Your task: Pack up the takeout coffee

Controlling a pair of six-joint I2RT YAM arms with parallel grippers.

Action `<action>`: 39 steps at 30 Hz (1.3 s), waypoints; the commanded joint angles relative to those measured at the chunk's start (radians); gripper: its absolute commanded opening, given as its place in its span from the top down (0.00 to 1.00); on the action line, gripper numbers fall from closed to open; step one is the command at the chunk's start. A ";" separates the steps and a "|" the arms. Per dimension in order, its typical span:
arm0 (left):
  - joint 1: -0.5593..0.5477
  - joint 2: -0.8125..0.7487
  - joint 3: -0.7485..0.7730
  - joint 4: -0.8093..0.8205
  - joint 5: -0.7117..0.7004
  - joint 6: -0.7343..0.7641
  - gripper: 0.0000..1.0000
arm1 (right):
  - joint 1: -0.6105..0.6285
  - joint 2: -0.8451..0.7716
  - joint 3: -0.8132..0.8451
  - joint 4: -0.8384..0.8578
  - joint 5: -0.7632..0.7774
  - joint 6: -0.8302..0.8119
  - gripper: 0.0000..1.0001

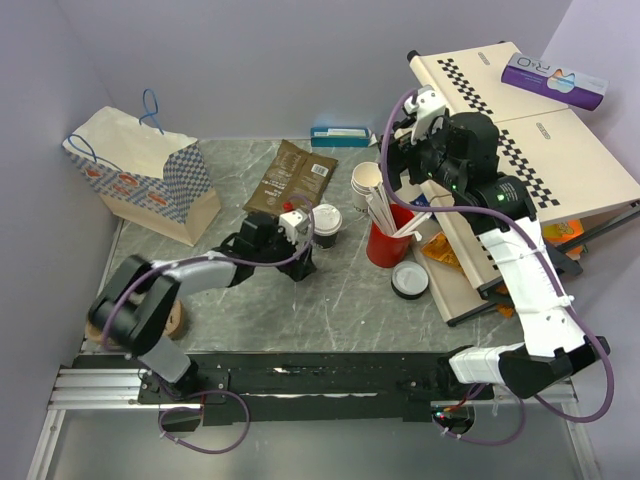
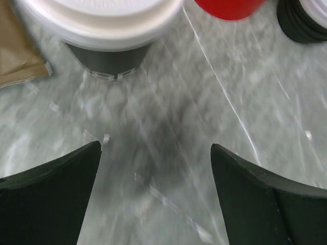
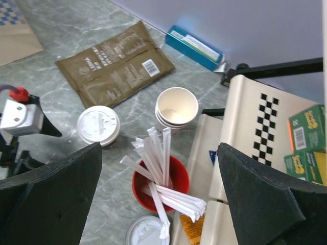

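Takeout coffee (image 1: 326,222), lid on, stands upright on the table (image 1: 300,300) just ahead of the left gripper (image 2: 156,148). Its jaws are spread wide and low, apparently lined up for a side grasp, not yet around the cup. Beyond, the right gripper (image 3: 158,148) hangs jaws-apart over the red cup (image 3: 156,186); the paper bag (image 1: 150,170) sits far left, likely the destination.

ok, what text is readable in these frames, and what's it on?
"R·O": on the purple box; its other print is too small.
Too small: white print and barcode on the brown pouch.
Unreadable: lid embossing on the takeout coffee.
Blurred: print on the blue box, green boxes, paper bag.
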 commanded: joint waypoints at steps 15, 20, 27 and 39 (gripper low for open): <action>0.542 -0.558 0.418 -1.431 -0.451 0.179 0.07 | 0.006 0.041 0.005 0.042 -0.345 0.102 0.01; 0.709 -0.551 0.409 -1.514 -0.499 0.255 0.15 | 0.053 0.074 0.030 0.012 -0.393 0.100 0.01; 1.007 -0.516 0.316 -1.392 -0.390 0.357 0.24 | 0.124 0.143 0.129 -0.111 -0.388 0.057 0.01; 1.193 -0.345 0.317 -1.341 -0.252 0.399 0.43 | 0.151 0.216 0.232 -0.177 -0.330 0.027 0.01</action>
